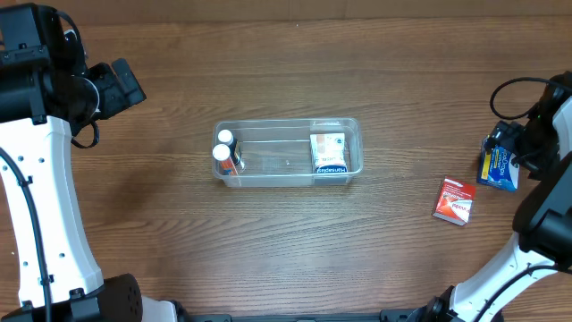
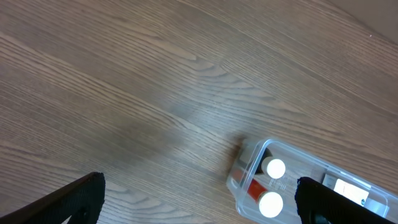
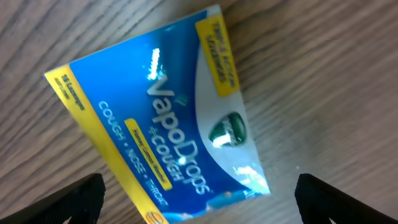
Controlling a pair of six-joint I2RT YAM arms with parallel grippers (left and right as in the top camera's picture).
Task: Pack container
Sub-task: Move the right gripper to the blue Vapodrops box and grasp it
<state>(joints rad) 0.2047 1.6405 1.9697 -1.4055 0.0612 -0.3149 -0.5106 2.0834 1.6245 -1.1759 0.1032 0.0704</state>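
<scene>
From overhead, the container [image 1: 277,163] is sitting in the middle of the desk [image 1: 268,259], its long side running left to right. Two white-capped tubes [image 1: 223,146] are standing at its left end and a white and blue packet [image 1: 328,153] is lying at its right end. The stretch between them is bare. On the robot's right, a red box [image 1: 454,200] and a blue packet [image 1: 499,166] are lying on the wood, well apart from the tub. The right arm [image 1: 545,152] is reaching over the blue packet, while the left arm [image 1: 45,179] is hanging off to the far left.

In the left wrist view, the left fingers [image 2: 78,198] are spread wide over bare wood and gripping nothing. The tube end of the container is showing at the lower right.

In the right wrist view, the right fingers [image 3: 84,196] are also spread wide and empty. The blue packet is filling the frame beneath them, lying askew to their line. How high they are hanging above it I cannot tell.

The step in hand looks like picking up the blue packet. The next move probably calls for turning the wrist to square the fingers across the packet's narrower span. After that, it means lowering, closing, and carrying the packet to the bare middle of the tub. The packet looks flat and glossy, so it may slip.
</scene>
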